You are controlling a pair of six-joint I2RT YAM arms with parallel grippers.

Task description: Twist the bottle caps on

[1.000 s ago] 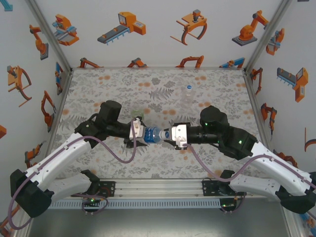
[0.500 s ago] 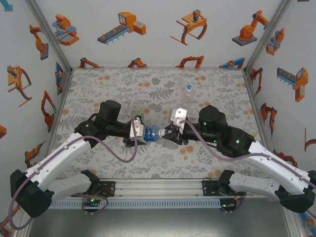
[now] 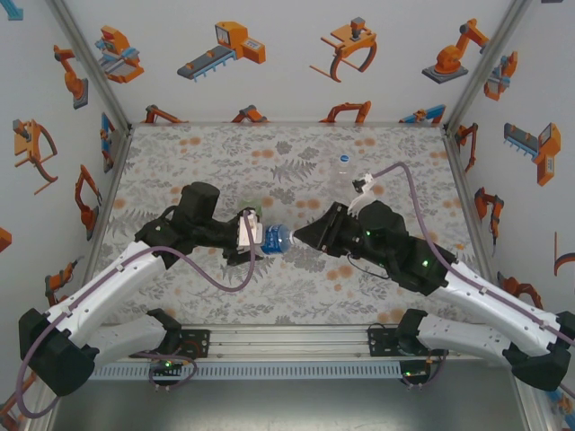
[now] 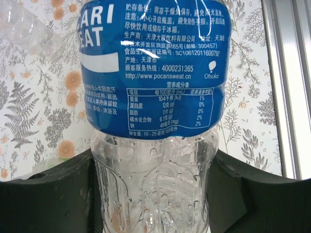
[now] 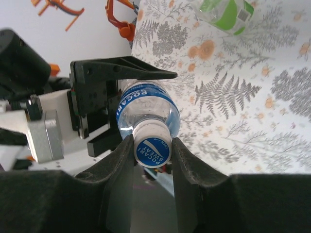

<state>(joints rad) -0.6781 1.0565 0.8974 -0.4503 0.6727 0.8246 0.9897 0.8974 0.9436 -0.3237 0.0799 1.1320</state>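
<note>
Mid-frame in the overhead view, the bottle (image 3: pixel 277 241) is held sideways above the counter (image 3: pixel 180 162), strung between both arms. The left gripper (image 4: pixel 153 199) is clamped on the clear ribbed part below the blue label (image 4: pixel 153 73), one finger pressed on each side. The right gripper (image 5: pixel 153 162) is pinched shut on the blue cap (image 5: pixel 153 151), which looks to be sitting on the neck already, so the twisting step is probably what's in hand.

So, what could be messed up from here:

- Cross-threading. If the cap isn't lined up square with the neck, it could get jammed crooked once turned. How straight it sits can't really be judged from the wrist view.
- Bottle spinning along. That clear plastic looks thin and squishy, and it's beaded with droplets, so the body might get dragged round inside the left hold and the cap never tightened.
- Cap slipping. It's gripped only across a narrow rim, so the fingers could skate round it once the threads bite.
- Crushing. More squeeze to stop the spin and the wall could be buckled.
- A drop. Nothing is under the bottle, so if either hold is lost it would likely tip or roll off across the counter.

Also worth noting: a second bottle (image 3: pixel 342 175) stands upright just beyond the right arm, and could be knocked over by a wide wrist roll.
</note>
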